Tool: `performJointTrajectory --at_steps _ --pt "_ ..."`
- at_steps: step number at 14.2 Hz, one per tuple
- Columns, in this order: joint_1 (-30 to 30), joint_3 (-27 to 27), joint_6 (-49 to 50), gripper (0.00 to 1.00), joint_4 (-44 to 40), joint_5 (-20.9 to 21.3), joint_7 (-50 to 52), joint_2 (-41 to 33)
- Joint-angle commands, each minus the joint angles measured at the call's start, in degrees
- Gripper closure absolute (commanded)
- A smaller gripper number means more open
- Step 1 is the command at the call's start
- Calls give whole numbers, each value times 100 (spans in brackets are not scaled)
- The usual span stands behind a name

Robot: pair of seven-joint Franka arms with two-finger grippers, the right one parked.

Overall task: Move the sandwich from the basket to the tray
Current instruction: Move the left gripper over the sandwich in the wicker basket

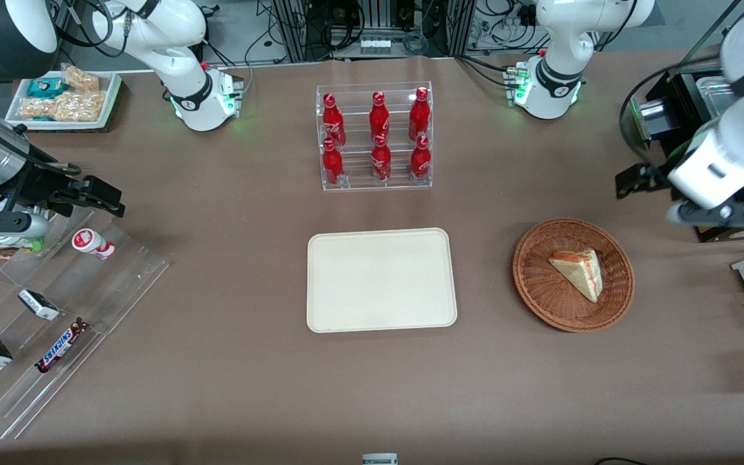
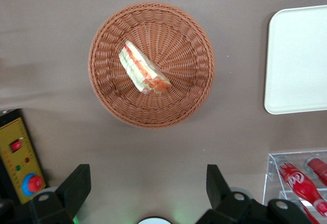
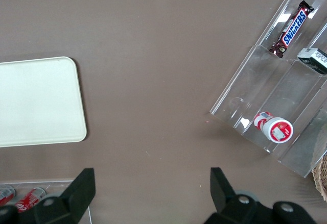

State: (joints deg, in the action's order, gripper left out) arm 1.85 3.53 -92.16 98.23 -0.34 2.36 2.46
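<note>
While the brown bench carries every item, the cream-white tray is lying flat near the middle with its surface bare. A clear rack of red bottles stands farther from the front camera than the tray, well apart from it. The round wicker basket sits beside the tray toward the working arm's end of the bench, with a strip of bare bench between the two. A tiered clear display stand lies toward the parked arm's end and holds a Snickers bar, two small dark packets and a small red-and-white cup on its side.

The left arm's hand hangs above the bench, clear of the basket and farther from the front camera than it. Its two fingers are spread wide apart and hold nothing.

The sandwich lies inside the basket, resting on the woven floor roughly at its centre. It is a triangular white-bread wedge, and its cut edge shows red-orange and green filling layers. Nothing touches it except the basket.
</note>
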Motion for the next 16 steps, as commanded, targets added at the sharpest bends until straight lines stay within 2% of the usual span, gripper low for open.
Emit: performJointTrajectory --at_steps 1,5,8,10,14,16 --pt "-18 -2 -870 0 888 -2 -16 -106" --pt "-167 -11 -2740 0 2136 7 1 -9" --pt "-220 -11 -3860 0 2850 -2 596 0" --pt "-290 -11 -4020 0 2895 -10 1438 122" --pt "-290 -11 -4537 0 2895 -10 3949 429" --pt "-290 -11 -4871 0 2913 -10 4866 623"
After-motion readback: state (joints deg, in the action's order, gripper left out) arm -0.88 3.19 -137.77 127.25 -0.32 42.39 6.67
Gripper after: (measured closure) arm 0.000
